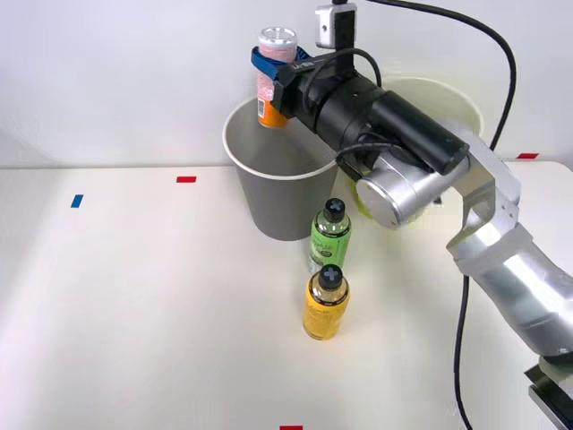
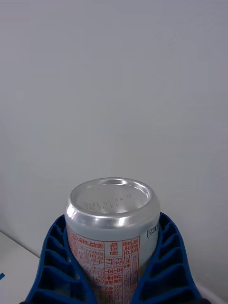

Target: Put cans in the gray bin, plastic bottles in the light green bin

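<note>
My right gripper (image 1: pixel 271 61) is shut on the can (image 1: pixel 275 79), a pale pink cylinder with an orange band at its lower end and a silver top. It hangs upright over the mouth of the gray bin (image 1: pixel 277 193), its lower end just inside the rim. In the right wrist view the blue ribbed fingers (image 2: pixel 52 266) clasp the can (image 2: pixel 111 223) on both sides. The light green bin (image 1: pixel 452 103) stands behind my arm, mostly hidden. Two plastic bottles stand upright in front of the gray bin: a clear one with a green label (image 1: pixel 329 237) and a yellow-orange one (image 1: pixel 327 303).
Small tape marks lie on the white table: red (image 1: pixel 185 179), blue (image 1: pixel 76 201), red at the front edge (image 1: pixel 291 427) and red at the far right (image 1: pixel 526 156). A black cable (image 1: pixel 461 296) hangs along my arm. A white wall stands behind the bins.
</note>
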`<act>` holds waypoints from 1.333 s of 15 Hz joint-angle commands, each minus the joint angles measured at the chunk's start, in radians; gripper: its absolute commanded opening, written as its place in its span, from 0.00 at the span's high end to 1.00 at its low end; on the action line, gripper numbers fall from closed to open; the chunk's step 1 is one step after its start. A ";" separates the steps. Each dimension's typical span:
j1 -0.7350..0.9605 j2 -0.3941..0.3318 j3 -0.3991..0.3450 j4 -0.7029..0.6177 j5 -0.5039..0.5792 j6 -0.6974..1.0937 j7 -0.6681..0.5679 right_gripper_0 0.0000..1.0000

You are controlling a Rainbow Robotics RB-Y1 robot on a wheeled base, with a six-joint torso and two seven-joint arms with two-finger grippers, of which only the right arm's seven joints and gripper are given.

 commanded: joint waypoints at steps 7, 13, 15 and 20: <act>-0.016 0.007 0.004 0.024 0.029 0.000 -0.009 0.00; 0.053 -0.044 0.002 -0.112 0.014 0.000 -0.025 0.00; 0.114 -0.073 -0.004 -0.203 0.011 0.000 -0.032 0.00; 0.325 -0.145 -0.107 -0.448 0.057 0.000 -0.032 0.00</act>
